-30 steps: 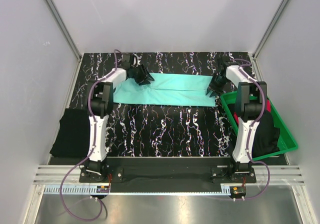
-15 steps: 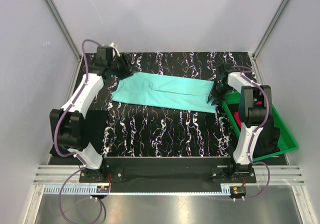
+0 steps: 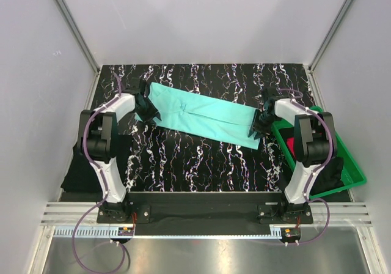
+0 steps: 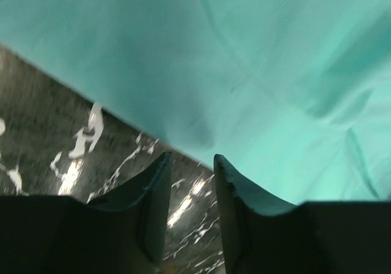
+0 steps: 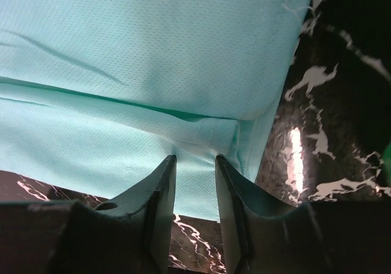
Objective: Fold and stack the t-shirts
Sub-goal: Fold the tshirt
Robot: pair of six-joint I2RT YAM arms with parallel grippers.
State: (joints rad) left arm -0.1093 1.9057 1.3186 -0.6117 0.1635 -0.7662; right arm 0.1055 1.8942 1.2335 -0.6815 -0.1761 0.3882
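The turquoise-mint t-shirt (image 3: 201, 114), folded into a long strip, lies slanted across the black marbled mat (image 3: 201, 164). My left gripper (image 3: 145, 110) is at its left end. In the left wrist view the jaws (image 4: 190, 158) are a little apart with only mat between them, and the cloth edge (image 4: 244, 60) lies just past the tips. My right gripper (image 3: 256, 126) is at the right end. Its jaws (image 5: 194, 158) stand a little apart on top of the cloth (image 5: 140, 60), which puckers at the tips. A black t-shirt (image 3: 76, 164) lies at the mat's left edge.
The green tray (image 3: 351, 158) at the right holds a black t-shirt (image 3: 327, 164) and a red-pink one (image 3: 291, 144), close beside my right arm. Grey walls close in the back and both sides.
My left arm swung up and to the left and has come back down to the shirt's left end. The shirt's right end has shifted nearer with my right gripper, so the strip now lies slanted.
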